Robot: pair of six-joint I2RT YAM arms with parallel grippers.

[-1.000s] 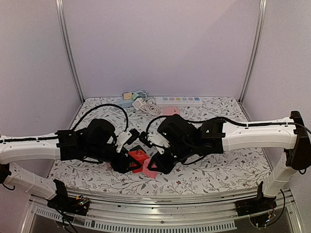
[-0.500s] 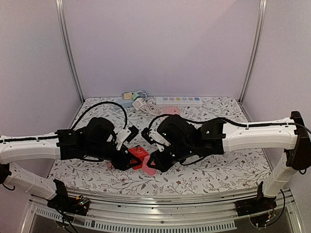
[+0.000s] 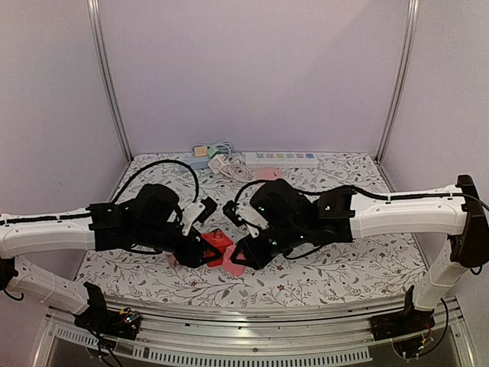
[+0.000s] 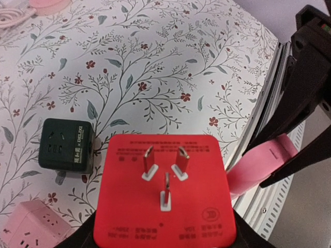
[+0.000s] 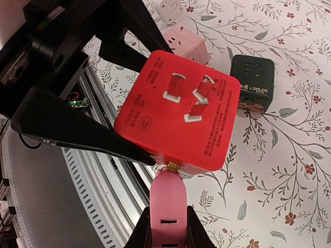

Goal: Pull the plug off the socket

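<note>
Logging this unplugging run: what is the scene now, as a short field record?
left gripper: shut on red cube
right gripper: shut on pink plug
joint: brass pin shows between plug and cube
on table: green cube, pink cube
far edge: white strip

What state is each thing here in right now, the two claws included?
red socket cube: held off the table, its own three pins bare.
pink plug: tip still at the cube's side, a bit of metal pin showing.
left gripper: shut on the red socket cube.
right gripper: shut on the pink plug.
dark green cube: resting on the table, untouched.
pink cube: resting on the table, untouched.
</note>
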